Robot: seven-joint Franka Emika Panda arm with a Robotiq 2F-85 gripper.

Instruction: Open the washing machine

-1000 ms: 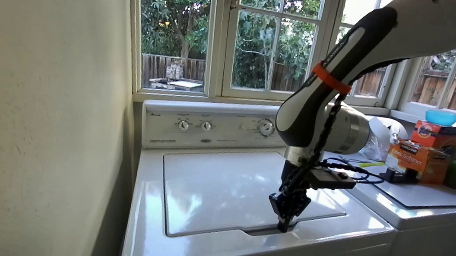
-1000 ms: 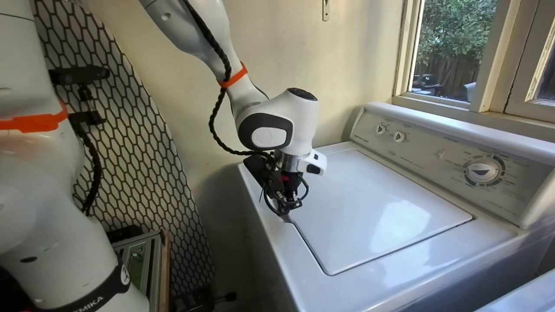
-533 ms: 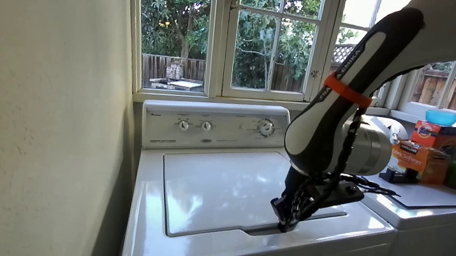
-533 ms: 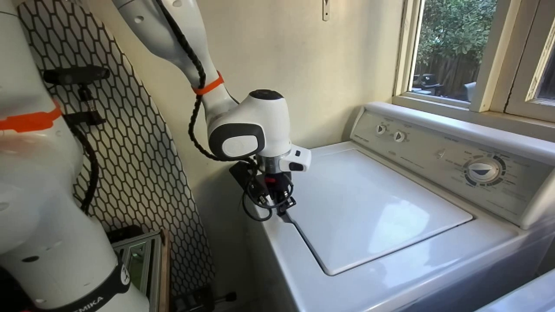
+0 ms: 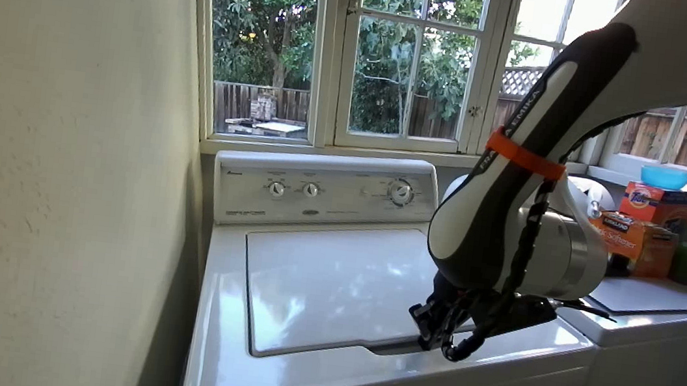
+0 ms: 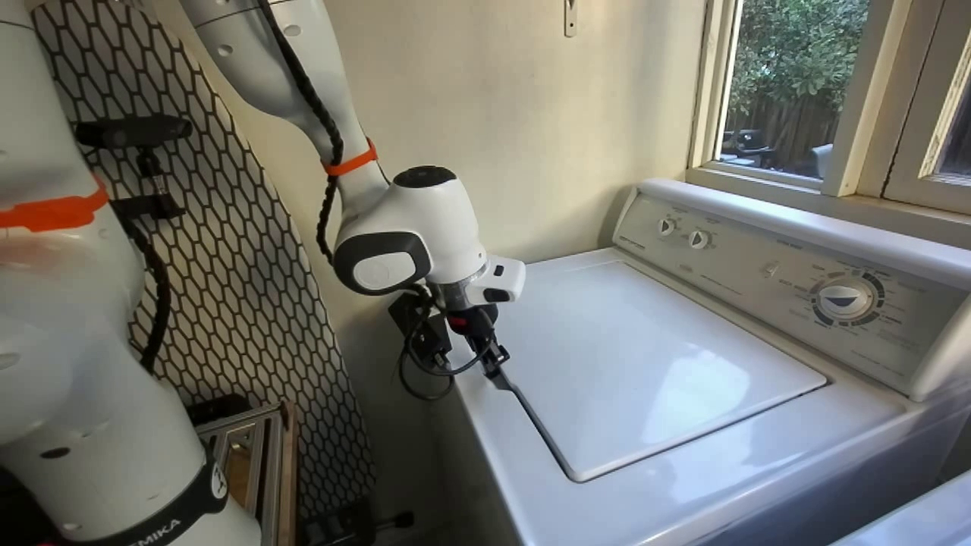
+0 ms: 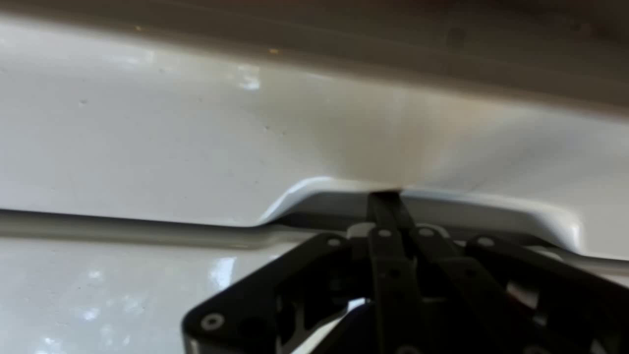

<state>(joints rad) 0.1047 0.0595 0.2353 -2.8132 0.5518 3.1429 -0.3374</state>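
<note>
In both exterior views, beneath windows (image 5: pixel 383 80) and beside a pale wall (image 5: pixel 66 152): large white top-loading washing machine (image 5: pixel 337 297), with square lid (image 6: pixel 645 356) flat and closed. In the wrist view, at the notch (image 7: pixel 334 209) along the lid's front edge: black gripper (image 7: pixel 390 199), with fingers (image 7: pixel 385 250) pressed together and tips at the notch's outer rim. Cannot tell whether touching the lid. Above: tilted white robot arm (image 5: pixel 491 218) with an orange band (image 5: pixel 524 155). Behind the lid: knobbed control panel (image 5: pixel 343 196). To the right, in an exterior view: second white appliance (image 5: pixel 657 363), with blue bowl (image 5: pixel 665 177) atop a detergent box (image 5: pixel 676 206).
</note>
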